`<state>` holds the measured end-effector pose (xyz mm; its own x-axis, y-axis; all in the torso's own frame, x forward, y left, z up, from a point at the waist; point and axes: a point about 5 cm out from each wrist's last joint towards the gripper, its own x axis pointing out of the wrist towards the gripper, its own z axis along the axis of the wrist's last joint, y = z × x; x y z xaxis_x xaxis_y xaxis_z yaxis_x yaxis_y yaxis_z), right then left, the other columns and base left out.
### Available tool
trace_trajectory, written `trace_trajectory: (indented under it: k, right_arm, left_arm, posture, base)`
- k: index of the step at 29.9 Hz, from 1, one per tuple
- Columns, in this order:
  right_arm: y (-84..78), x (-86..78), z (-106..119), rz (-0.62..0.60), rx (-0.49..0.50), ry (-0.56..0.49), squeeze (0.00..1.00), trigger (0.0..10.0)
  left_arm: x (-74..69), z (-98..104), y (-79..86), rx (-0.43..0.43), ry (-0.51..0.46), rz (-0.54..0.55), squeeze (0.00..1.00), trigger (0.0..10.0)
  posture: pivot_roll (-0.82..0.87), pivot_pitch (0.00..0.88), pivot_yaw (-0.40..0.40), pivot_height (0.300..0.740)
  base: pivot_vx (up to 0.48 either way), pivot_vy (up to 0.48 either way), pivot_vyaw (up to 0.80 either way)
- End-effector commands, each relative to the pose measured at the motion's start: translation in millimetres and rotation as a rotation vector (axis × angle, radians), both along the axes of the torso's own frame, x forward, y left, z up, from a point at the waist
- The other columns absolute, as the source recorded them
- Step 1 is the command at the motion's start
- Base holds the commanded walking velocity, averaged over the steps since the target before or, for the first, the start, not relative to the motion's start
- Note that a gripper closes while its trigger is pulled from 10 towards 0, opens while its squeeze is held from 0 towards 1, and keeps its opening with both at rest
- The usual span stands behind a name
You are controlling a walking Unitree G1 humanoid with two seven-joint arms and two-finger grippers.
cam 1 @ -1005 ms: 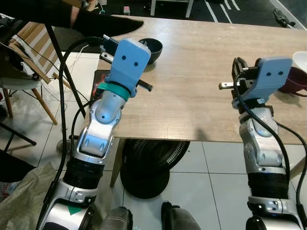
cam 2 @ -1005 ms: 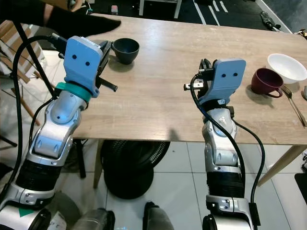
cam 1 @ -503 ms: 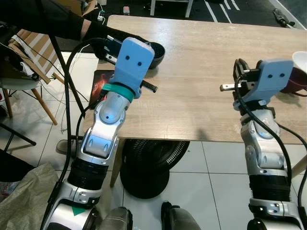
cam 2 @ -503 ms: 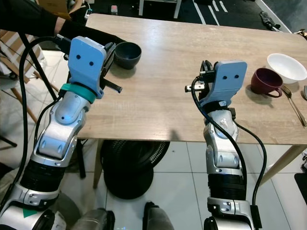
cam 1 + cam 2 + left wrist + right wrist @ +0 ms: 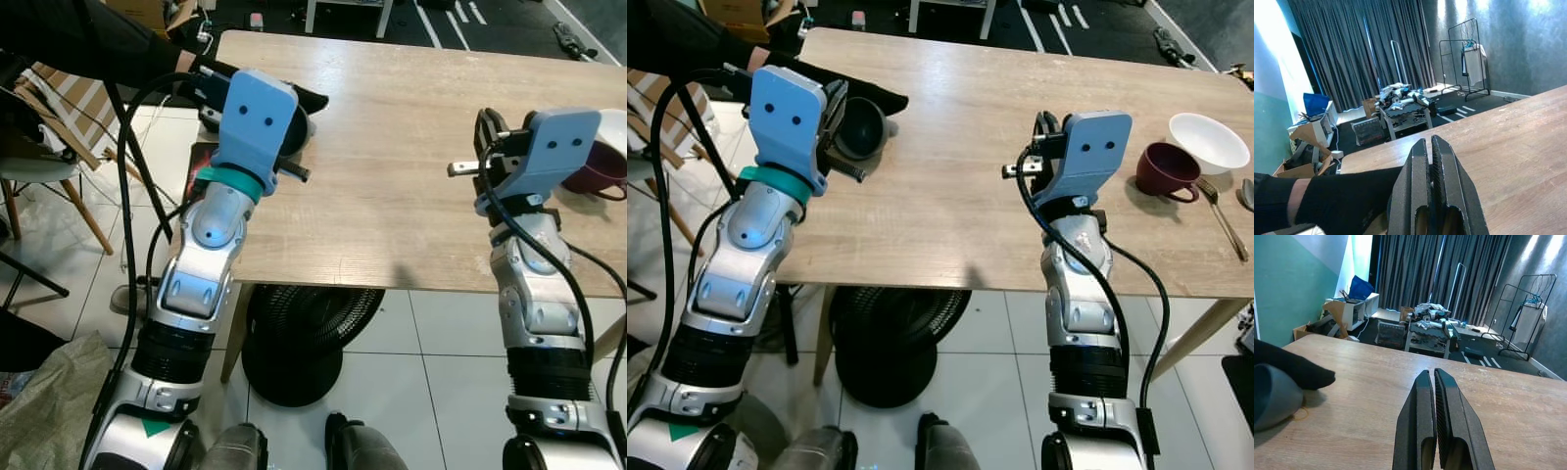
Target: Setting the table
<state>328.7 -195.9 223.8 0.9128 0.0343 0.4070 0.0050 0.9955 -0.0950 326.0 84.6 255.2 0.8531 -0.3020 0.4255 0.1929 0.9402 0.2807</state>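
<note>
A person's black-gloved hand (image 5: 867, 95) tips the dark cup (image 5: 860, 127) on its side, mouth facing me; my left gripper (image 5: 1431, 155) and right gripper (image 5: 1429, 389) are pressed together, empty.

A dark cup (image 5: 860, 127) lies tipped near my surface's left edge; a maroon cup (image 5: 1165, 168) and white bowl (image 5: 1210, 141) stand far right.
</note>
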Motion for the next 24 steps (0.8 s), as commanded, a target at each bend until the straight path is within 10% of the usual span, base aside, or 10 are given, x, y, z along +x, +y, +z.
trace_trajectory:
  k: [1, 24]
  right_arm:
    - [-3.0, -0.6, -5, -0.008, 0.008, 0.014, 0.0, 10.0]
    - [13.4, 0.4, -13, 0.091, -0.01, 0.075, 0.0, 10.0]
  left_arm:
    - [2.0, -4, -0.3, 0.009, 0.026, -0.003, 0.0, 10.0]
    - [8.7, 8, 62.9, 0.038, 0.038, 0.184, 0.0, 10.0]
  posture:
    - [0.09, 0.023, -0.036, 0.74]
    - [0.14, 0.123, -0.112, 0.74]
  base:
    - [0.0, 0.0, 0.0]
    - [0.0, 0.0, 0.0]
